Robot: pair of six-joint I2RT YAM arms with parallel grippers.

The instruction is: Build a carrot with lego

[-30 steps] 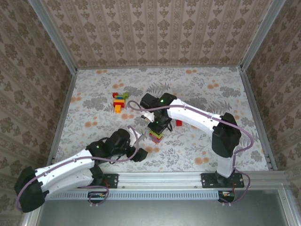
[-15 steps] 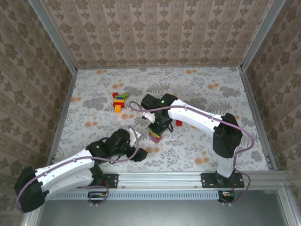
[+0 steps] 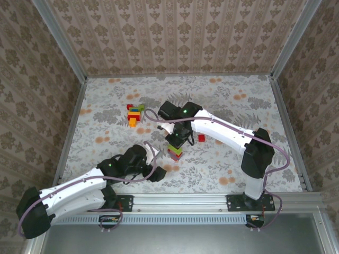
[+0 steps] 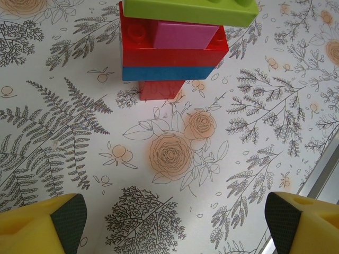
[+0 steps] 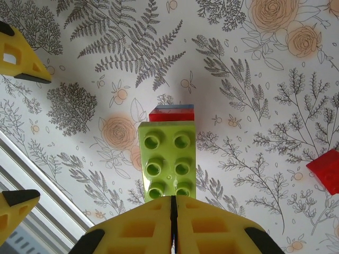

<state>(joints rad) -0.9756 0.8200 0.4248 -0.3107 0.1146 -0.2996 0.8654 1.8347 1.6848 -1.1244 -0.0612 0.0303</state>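
A lego stack (image 3: 175,154) stands in the middle of the table. From the top down it has a lime green brick (image 5: 168,161), a magenta brick (image 4: 185,36), a red one (image 4: 175,51), a blue one (image 4: 169,72) and a small red base (image 4: 161,89). My right gripper (image 3: 178,141) hovers at the stack's top, shut, with its yellow fingertips (image 5: 153,225) pressed together at the green brick's near edge. My left gripper (image 4: 175,222) hovers over the table just in front of the stack, wide open with nothing between its fingers.
A loose red brick (image 3: 201,138) lies just right of the stack, also seen as the red brick (image 5: 326,169) in the right wrist view. A small pile of loose bricks (image 3: 134,113) in red, orange, green and blue lies at the back left. The metal rail (image 4: 323,180) borders the near edge.
My right gripper dipped down onto the stack's top and has come back up slightly. The left arm has not moved.
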